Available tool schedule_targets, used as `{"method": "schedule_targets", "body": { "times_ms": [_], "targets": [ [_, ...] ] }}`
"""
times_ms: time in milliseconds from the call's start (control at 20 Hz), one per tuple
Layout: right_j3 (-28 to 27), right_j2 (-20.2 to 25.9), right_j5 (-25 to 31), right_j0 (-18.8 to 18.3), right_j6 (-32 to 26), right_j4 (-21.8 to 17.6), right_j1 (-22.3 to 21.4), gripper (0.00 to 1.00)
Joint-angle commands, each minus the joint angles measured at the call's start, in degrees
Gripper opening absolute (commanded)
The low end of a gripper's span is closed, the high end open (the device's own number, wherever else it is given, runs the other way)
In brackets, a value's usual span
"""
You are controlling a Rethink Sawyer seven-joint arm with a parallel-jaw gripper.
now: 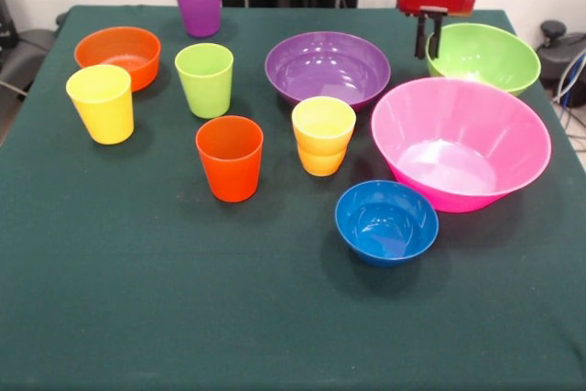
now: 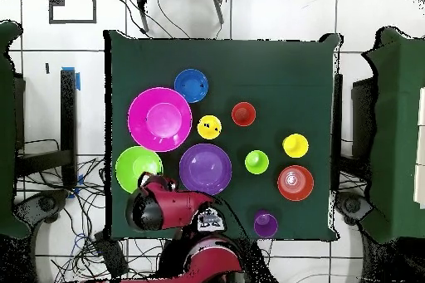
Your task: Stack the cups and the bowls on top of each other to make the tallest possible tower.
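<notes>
All cups and bowls stand apart and upright on the green table. Cups: purple (image 1: 198,4), lime green (image 1: 205,80), yellow (image 1: 101,103), orange-red (image 1: 230,158), yellow-orange (image 1: 323,135). Bowls: orange (image 1: 117,54), purple (image 1: 327,68), lime green (image 1: 482,57), large pink (image 1: 460,142), blue (image 1: 385,222). My gripper (image 1: 430,38) hangs at the back right, its fingers a little apart, closing on the left rim of the lime green bowl. In the overhead view the arm (image 2: 166,205) covers the gripper next to the lime green bowl (image 2: 133,168).
The table's (image 1: 137,299) front edge is bare green cloth. Chairs and cables stand beside the table's edges. The pink bowl (image 2: 159,119) sits close to the lime green bowl and the purple bowl (image 2: 205,168).
</notes>
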Motion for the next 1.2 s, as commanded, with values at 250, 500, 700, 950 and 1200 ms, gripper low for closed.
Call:
{"method": "schedule_targets", "body": {
  "times_ms": [250, 500, 700, 950, 1200],
  "targets": [
    [1.25, 0.71, 9.56, 1.89, 5.88, 1.11, -5.0, 0.0],
    [-0.36, -2.81, 9.84, 4.08, 6.1, 1.62, -4.02, 0.0],
    [-0.82, -3.75, 9.9, 4.65, 6.4, 1.49, -3.75, 0.0],
    [-2.5, -8.86, 9.09, 9.02, 7.18, 2.4, -2.77, 0.0],
    [-3.65, -13.31, 8.72, 11.29, 6.45, 2.02, -2.93, 0.0]
  ]
}}
